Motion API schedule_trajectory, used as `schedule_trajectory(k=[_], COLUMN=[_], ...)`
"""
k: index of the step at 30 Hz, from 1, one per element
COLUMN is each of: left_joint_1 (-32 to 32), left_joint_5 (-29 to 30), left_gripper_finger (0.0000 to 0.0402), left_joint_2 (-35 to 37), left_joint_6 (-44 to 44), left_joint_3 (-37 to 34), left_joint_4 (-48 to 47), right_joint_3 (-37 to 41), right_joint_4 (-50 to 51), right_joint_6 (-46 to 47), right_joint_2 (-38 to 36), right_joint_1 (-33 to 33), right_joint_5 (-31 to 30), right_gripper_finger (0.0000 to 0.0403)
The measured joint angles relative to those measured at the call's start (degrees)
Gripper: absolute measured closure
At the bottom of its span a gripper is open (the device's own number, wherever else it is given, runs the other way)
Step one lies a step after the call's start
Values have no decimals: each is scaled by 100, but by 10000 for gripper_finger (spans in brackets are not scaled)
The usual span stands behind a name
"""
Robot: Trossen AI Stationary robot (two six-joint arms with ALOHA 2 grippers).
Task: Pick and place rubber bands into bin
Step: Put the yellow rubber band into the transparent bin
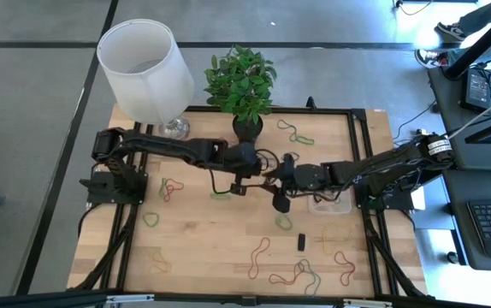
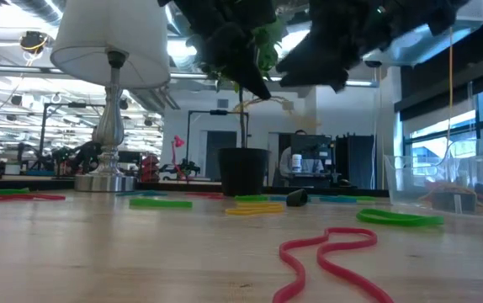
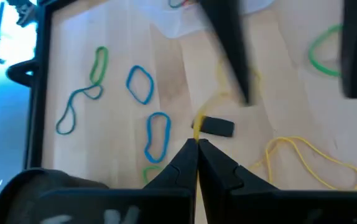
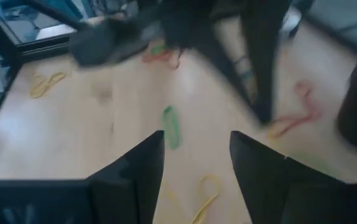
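A: Left gripper (image 3: pixel 197 144)?
B: Fingers pressed together at the tips, with a thin yellow strand (image 3: pixel 196 126) poking out right at them — looked like a rubber band, but whether it was really pinched, I couldn't tell. In the high view that gripper (image 1: pixel 273 174) was over the middle of the light wooden tabletop (image 1: pixel 211 239), just in front of the black plant pot (image 1: pixel 247 130).

A: Right gripper (image 4: pixel 196 163)?
B: Fingers partly open, nothing between them. It (image 1: pixel 281 202) hung just beside the left one, pointing toward the table's centre.

A: Bin?
B: Small clear plastic rectangular tray (image 1: pixel 330 205) sat under the right arm, near the right edge. In the low view its wall (image 2: pixel 410 181) showed something yellowish inside — too unclear to name.

A: Bands?
B: Thin floppy rubber loops in red, green, yellow and orange (image 1: pixel 299 272) were scattered across the tabletop, most along the front edge, some at the left (image 1: pixel 171 188) and back right (image 1: pixel 295 133). A small solid black block (image 1: pixel 301 242) lay between the bin and the front cluster.

A: Other?
B: White-shaded lamp (image 1: pixel 145 58) at the back left, leafy green plant (image 1: pixel 242 80) beside it.
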State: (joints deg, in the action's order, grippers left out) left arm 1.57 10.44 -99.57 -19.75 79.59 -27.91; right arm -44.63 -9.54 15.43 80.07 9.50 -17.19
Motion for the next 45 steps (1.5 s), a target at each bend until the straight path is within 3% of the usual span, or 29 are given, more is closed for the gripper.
schedule_trajectory(k=[4,8,14,32,39,45], left_joint_1=[-30,-63,-91,-90,-76,-64], left_joint_5=[-2,1,14,22,103,212], left_gripper_finger=[399,399,399,398,398,398], left_joint_2=[0,0,65,85,85,85], left_joint_6=[-6,-86,-103,-504,-509,-508], left_joint_3=[23,23,23,23,23,23], left_joint_4=[-86,-211,-133,480,804,892], right_joint_3=[-267,-397,-397,-395,-392,-390], right_joint_4=[104,269,848,868,1069,1337], right_joint_6=[-657,-931,-551,-299,-224,-572], right_joint_2=[0,0,0,0,0,2], right_joint_1=[0,-58,-283,-451,-472,-472], right_joint_5=[-394,-415,-347,-264,-264,-257], right_gripper_finger=[188,171,172,176,225,322])
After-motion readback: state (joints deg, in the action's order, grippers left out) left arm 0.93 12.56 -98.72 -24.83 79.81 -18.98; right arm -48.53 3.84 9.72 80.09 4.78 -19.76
